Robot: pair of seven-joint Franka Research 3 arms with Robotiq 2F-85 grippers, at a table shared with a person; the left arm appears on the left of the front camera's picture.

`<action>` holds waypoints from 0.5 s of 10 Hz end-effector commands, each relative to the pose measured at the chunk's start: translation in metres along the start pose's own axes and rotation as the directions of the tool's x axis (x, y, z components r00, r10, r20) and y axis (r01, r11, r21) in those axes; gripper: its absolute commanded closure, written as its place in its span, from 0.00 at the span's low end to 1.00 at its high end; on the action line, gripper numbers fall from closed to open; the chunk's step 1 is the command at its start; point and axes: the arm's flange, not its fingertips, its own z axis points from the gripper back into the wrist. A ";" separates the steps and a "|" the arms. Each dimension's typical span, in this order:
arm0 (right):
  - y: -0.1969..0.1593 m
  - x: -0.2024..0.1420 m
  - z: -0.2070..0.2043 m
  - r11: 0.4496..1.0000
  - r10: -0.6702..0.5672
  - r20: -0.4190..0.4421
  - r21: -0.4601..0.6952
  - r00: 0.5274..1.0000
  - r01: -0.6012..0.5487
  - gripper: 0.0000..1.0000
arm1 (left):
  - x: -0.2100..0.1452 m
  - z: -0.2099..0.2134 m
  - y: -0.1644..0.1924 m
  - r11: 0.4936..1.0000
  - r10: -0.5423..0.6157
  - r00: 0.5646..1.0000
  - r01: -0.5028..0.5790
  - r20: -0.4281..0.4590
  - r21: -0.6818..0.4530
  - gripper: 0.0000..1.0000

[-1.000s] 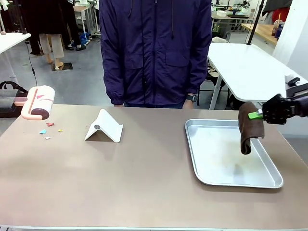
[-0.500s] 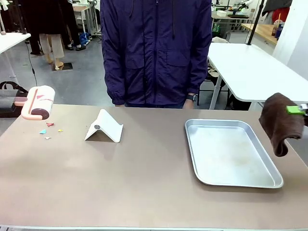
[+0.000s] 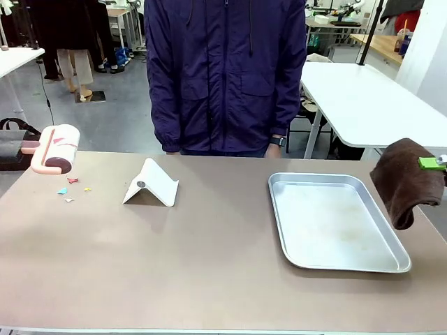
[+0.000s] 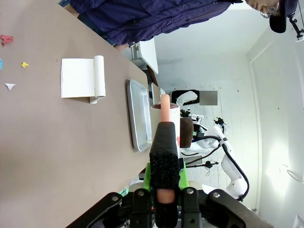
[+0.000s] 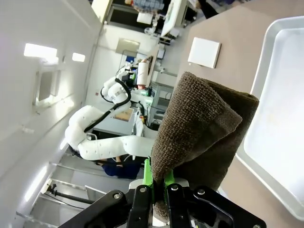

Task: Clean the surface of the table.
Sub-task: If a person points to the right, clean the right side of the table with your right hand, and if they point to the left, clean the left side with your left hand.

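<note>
The table (image 3: pixel 209 265) runs its long axis left to right, a person at its far long edge, and the silver tray (image 3: pixel 328 223) lies on its right part. By the tray's right rim the right gripper (image 5: pixel 159 183) pinches a hanging brown cloth (image 3: pixel 405 181). Well left of the tray, the left gripper (image 4: pixel 164 178) is clenched on a pink lint roller (image 3: pixel 54 149).

Table (image 3: pixel 209 272) matte taupe. Tray (image 3: pixel 328 223) silver. Cloth (image 3: pixel 404 181) dark brown, ribbed weave. Roller (image 3: pixel 56 149) pink. Stand (image 3: pixel 152 185) white. Scraps (image 3: pixel 72 180) red, blue, yellow, white. Jacket (image 3: pixel 223 70) navy.
</note>
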 end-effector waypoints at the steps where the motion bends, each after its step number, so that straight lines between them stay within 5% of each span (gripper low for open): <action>1: 0.002 0.004 0.002 1.000 0.015 0.008 0.004 1.000 -0.015 0.90 | -0.003 0.001 -0.003 1.000 -0.010 1.000 0.010 -0.004 -0.010 1.00; 5: 0.002 0.004 0.002 1.000 0.015 0.008 0.004 1.000 -0.015 0.90 | -0.003 0.001 -0.003 1.000 -0.010 1.000 0.010 -0.004 -0.010 1.00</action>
